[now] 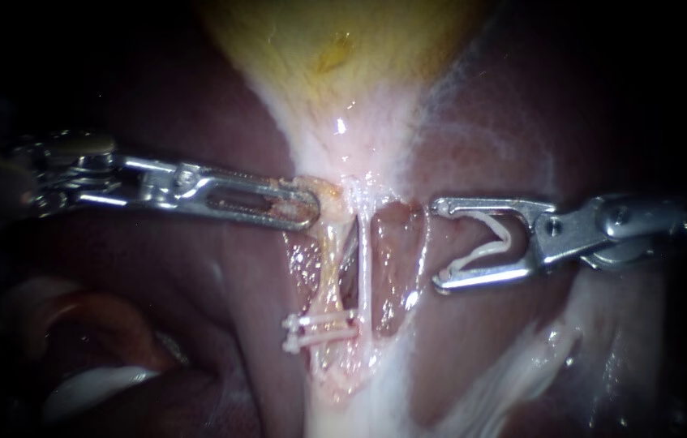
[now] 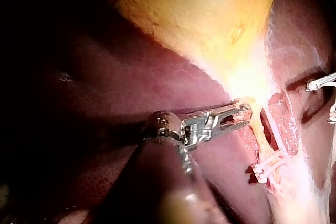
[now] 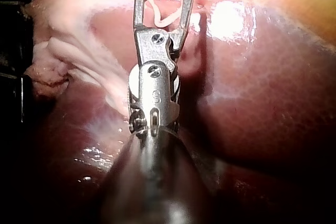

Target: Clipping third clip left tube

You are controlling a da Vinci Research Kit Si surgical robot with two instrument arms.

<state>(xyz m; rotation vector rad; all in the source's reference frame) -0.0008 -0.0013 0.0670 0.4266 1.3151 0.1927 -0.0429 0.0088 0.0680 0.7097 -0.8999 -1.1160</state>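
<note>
Approach step. My left instrument (image 1: 308, 208) is clamped on the gallbladder (image 1: 335, 57) at its neck, just above the left tube (image 1: 328, 272), which carries two clips (image 1: 320, 331) low down. My right instrument (image 1: 440, 245) stands wide, cradling a fresh clip (image 1: 505, 237), apart from that tube. Next, I judge: reach across, straddle it above the pair, then close

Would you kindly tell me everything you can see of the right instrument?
The right instrument is bright metal: a shaft entering from the right, a pinned hinge and two slim jaws. The jaws stand wide apart and carry an open white clip between them, touching both. It lies level over the liver, tips facing the clipped tube and short of it.
</note>
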